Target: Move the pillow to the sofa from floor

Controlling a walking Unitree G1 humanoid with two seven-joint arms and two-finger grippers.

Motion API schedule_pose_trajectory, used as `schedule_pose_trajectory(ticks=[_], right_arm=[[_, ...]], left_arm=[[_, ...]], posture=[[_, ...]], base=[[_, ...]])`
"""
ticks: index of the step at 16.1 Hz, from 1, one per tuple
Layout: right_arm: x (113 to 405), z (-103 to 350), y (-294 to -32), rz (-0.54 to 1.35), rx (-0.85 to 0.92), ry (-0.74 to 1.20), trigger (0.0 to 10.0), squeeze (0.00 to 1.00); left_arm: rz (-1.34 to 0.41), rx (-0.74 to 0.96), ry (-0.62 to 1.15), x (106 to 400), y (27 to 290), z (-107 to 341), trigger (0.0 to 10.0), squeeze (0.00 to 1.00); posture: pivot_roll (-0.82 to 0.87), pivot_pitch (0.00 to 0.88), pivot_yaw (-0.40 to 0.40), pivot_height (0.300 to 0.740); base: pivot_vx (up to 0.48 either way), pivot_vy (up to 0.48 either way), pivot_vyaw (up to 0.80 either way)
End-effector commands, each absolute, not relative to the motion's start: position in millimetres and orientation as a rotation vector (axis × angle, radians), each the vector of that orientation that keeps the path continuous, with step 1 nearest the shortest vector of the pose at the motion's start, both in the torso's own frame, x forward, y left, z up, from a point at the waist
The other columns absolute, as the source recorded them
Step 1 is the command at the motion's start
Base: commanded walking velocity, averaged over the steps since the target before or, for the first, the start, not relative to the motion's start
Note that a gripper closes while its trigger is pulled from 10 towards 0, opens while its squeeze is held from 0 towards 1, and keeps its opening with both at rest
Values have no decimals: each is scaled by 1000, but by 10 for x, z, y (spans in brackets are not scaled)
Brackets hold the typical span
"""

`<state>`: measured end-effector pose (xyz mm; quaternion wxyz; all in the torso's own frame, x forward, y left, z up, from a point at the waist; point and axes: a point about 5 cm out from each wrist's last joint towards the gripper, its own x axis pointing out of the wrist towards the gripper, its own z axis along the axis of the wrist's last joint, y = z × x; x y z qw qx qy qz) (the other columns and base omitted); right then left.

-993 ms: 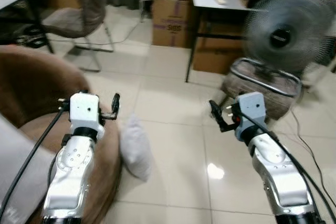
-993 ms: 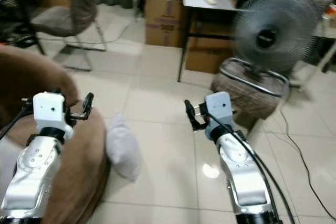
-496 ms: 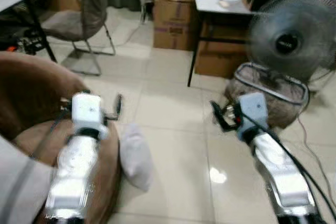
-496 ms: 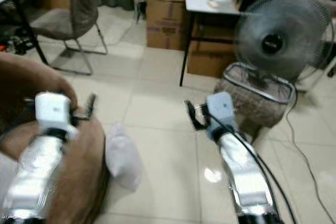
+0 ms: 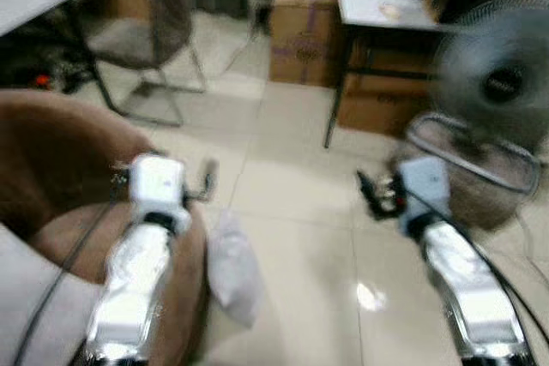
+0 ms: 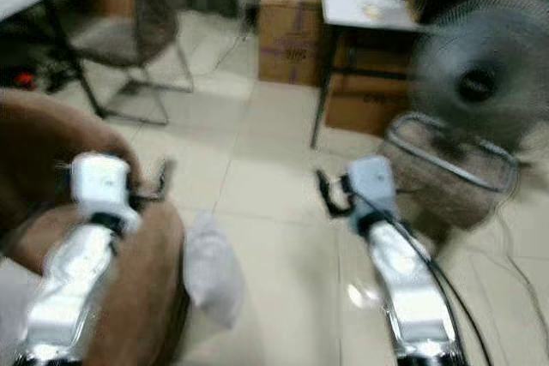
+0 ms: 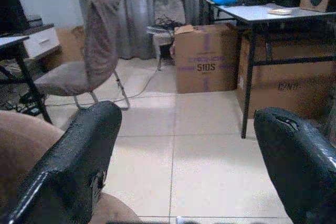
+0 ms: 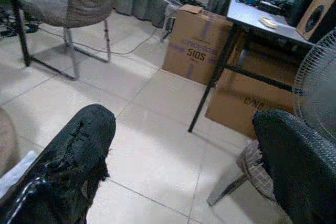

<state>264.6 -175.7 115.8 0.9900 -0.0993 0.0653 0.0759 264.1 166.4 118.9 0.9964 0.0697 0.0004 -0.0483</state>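
A pale grey pillow (image 5: 233,267) lies on the tiled floor, leaning against the front of the brown sofa (image 5: 51,169). My left gripper (image 5: 204,186) is held out over the sofa's rounded edge, just above and to the left of the pillow. Its fingers (image 7: 79,166) stand wide open with nothing between them. My right gripper (image 5: 371,195) hangs over bare tiles to the right of the pillow, also open and empty. A white corner of the pillow (image 8: 13,174) shows beside a right finger (image 8: 73,166). The eye views are blurred.
A standing fan (image 5: 502,83) and a low wire-framed stool (image 5: 480,169) are at the right. Behind stand a black-legged table (image 5: 386,10), cardboard boxes (image 5: 304,36) and a grey chair (image 5: 146,36). Open tiles (image 5: 292,177) lie between the grippers.
The whole picture has shifted to the right and grown more blurred, so the camera has moved. Both arms have shifted a little, and the pillow lies where it was.
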Motion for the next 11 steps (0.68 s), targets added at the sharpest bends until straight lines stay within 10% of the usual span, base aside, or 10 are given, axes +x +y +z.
schedule_pose_trajectory(ticks=[1, 11], right_arm=[[2672, 1193, -1693, 172, -197, 114, 10000, 0], [2636, 1115, -1692, 168, -163, 157, 10000, 0]], left_arm=[[-72, 165, -3, 2640, 1759, 1224, 10000, 733], [-83, 183, 7, 2639, 1776, 1215, 10000, 729]], posture=[[69, 0, -15, 740], [62, 0, -2, 740]], base=[[352, 0, 0], [346, 0, -80]])
